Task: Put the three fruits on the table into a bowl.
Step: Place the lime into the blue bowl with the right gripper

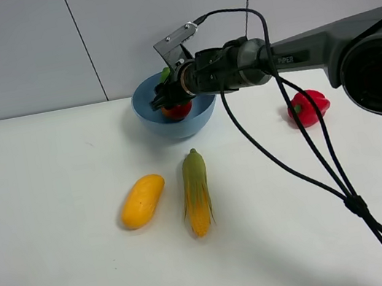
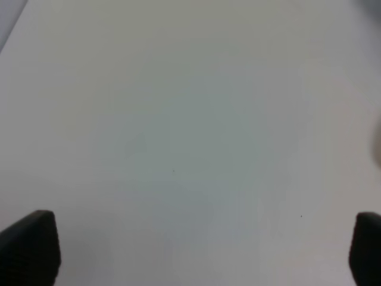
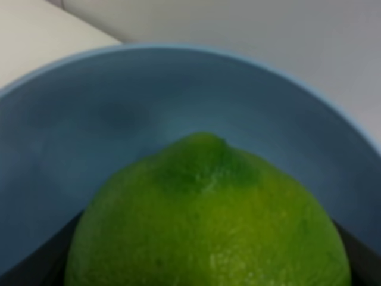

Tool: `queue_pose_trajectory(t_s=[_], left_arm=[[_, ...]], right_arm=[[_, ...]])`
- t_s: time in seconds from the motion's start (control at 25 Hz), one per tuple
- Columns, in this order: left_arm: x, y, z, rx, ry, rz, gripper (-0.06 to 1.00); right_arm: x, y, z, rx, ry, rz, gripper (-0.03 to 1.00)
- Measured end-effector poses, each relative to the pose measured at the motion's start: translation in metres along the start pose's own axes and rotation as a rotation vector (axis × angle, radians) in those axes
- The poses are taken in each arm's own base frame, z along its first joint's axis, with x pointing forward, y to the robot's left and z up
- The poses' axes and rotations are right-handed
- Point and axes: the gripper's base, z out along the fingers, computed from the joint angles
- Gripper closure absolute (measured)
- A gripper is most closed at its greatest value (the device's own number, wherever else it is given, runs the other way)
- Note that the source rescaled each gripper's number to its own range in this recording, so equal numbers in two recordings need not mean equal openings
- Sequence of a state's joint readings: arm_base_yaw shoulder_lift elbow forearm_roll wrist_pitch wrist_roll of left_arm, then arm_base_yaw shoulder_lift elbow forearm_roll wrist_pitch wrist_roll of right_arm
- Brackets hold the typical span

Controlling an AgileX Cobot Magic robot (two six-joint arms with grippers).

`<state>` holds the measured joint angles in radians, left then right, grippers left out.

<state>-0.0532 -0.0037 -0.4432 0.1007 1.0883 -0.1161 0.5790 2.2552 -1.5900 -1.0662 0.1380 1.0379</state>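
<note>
My right gripper [image 1: 166, 90] reaches across to the light-blue bowl [image 1: 150, 118] at the back middle of the table [image 1: 41, 214] and is shut on the green lime [image 1: 165, 75]. The right wrist view shows the lime [image 3: 208, 226] close up, just above the bowl's inside wall [image 3: 119, 107]. The red apple [image 1: 179, 110] lies inside the bowl, partly hidden by the gripper. On the table in front of the bowl lies the yellow-orange mango [image 1: 143, 200]. My left gripper [image 2: 196, 250] is open over bare tabletop, with only its dark fingertips [image 2: 30, 244] showing.
A corn cob [image 1: 197, 192] with a green husk lies just right of the mango. A red bell pepper [image 1: 308, 107] sits at the right, under the right arm. The arm's black cable [image 1: 313, 166] hangs across the right half of the table.
</note>
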Motion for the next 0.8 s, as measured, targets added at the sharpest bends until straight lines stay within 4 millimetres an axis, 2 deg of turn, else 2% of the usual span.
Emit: queue_pose_trajectory(t_s=[0.16,0.52,0.8], left_arm=[[0.0,0.0,0.0,0.0,0.0,0.0,-0.05],[0.0,0.0,0.0,0.0,0.0,0.0,-0.05],[0.0,0.0,0.0,0.0,0.0,0.0,-0.05]], right_arm=[[0.0063,0.0018,0.0055,-0.011,0.011,-0.002,0.35],[0.005,0.0039,0.0055,-0.035,-0.003,-0.002,0.34],[0.0072,-0.0013,0.0054,0.024,0.028,0.066,0.11]])
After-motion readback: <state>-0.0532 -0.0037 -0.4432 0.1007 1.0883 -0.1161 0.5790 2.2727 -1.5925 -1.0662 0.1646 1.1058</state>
